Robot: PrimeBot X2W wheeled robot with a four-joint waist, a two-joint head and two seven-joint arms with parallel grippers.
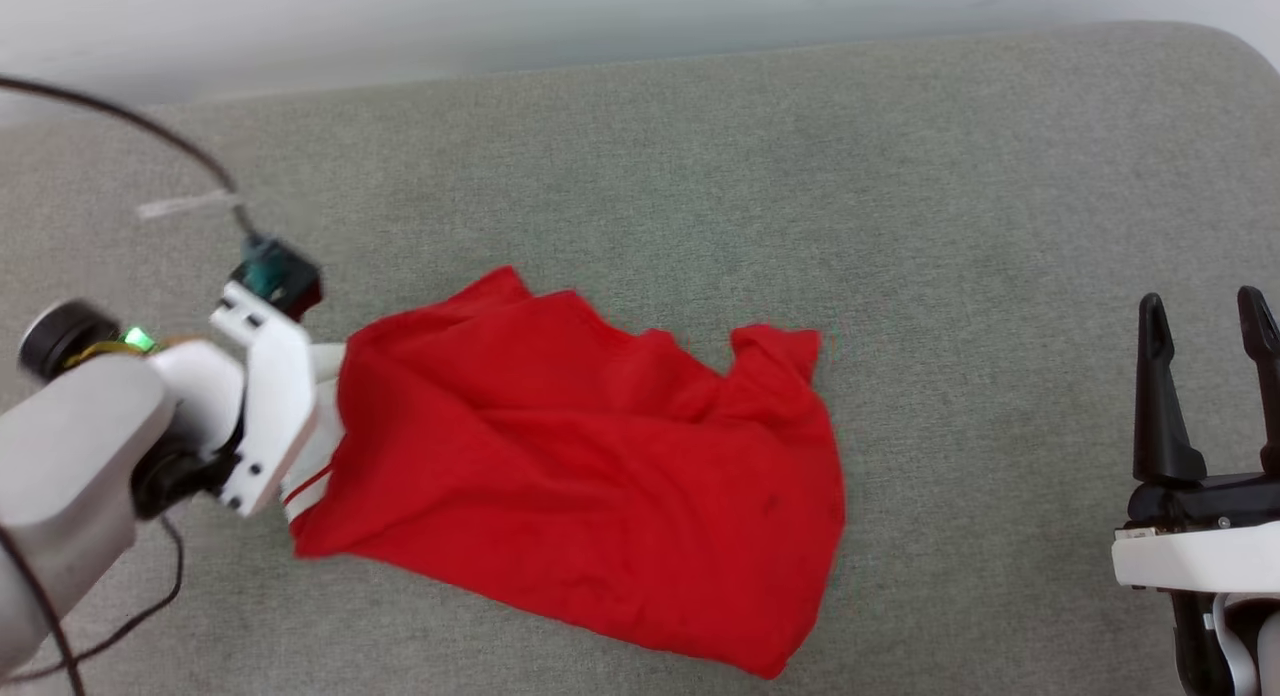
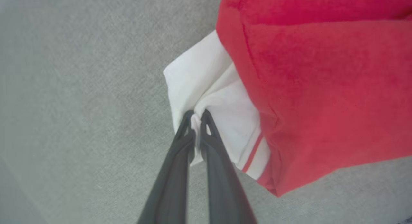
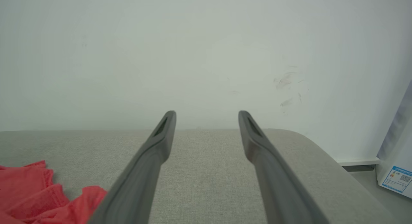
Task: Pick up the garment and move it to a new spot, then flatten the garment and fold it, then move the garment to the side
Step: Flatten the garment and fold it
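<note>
The garment (image 1: 590, 466), a red jersey with a white sleeve, lies crumpled in the middle of the grey cushion (image 1: 700, 176). Its lettering is hidden. In the left wrist view my left gripper (image 2: 197, 115) is shut on the white sleeve (image 2: 206, 85), whose cloth bunches between the fingertips. In the head view the left wrist (image 1: 265, 416) sits at the garment's left edge and hides the fingers. My right gripper (image 1: 1205, 321) stands open at the far right, well clear of the cloth, and the right wrist view shows its fingers (image 3: 161, 137) apart over bare cushion with a red corner of the garment (image 3: 35, 191) at lower left.
A pale wall (image 1: 500, 16) runs behind the cushion's far edge. The cushion's rounded corner (image 3: 309, 143) lies at the right, with a white panel bearing a blue label (image 3: 397, 179) beyond it. A black cable (image 1: 130, 126) arcs over the left arm.
</note>
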